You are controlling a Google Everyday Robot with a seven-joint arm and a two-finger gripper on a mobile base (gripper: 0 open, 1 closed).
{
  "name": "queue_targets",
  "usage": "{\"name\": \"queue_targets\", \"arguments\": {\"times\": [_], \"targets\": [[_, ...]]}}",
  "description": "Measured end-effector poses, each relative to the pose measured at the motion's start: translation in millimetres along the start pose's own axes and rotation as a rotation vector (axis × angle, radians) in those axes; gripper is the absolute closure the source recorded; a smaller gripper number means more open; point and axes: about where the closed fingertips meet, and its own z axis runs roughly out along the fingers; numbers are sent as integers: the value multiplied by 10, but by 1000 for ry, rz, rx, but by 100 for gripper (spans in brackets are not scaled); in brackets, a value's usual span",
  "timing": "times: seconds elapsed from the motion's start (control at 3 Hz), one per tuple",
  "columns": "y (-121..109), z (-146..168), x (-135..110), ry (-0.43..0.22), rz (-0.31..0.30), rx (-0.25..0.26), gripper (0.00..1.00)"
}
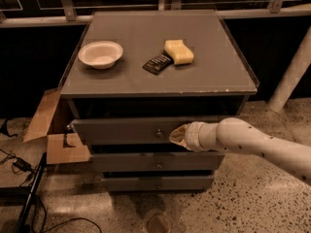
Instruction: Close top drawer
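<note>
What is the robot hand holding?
Nothing seems to be held. The gripper sits against the front of the top drawer, just right of its round knob, not around it.

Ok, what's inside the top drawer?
Cannot tell: the top drawer sticks out a little, but the cabinet top shades its inside. The claw sits at its front, right of the knob.

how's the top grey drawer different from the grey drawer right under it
The wide grey wooden top drawer stands pulled out; the grey middle drawer below sits further back. The top drawer's front looks wider than the middle drawer's. The robot's tool is at the top drawer's front, just right of its small round metal knob; nothing is at the middle drawer. Both have flat grey fronts with one centre knob.
</note>
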Motion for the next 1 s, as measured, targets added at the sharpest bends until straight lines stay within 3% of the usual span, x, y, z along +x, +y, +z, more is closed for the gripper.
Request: {"name": "queue_targets", "arguments": {"times": [0.33, 0.67, 1.0], "targets": [[155, -278, 7, 6, 17, -103, 100], [490, -644, 77, 10, 74, -233, 100], [868, -1020, 79, 12, 150, -376, 84]]}}
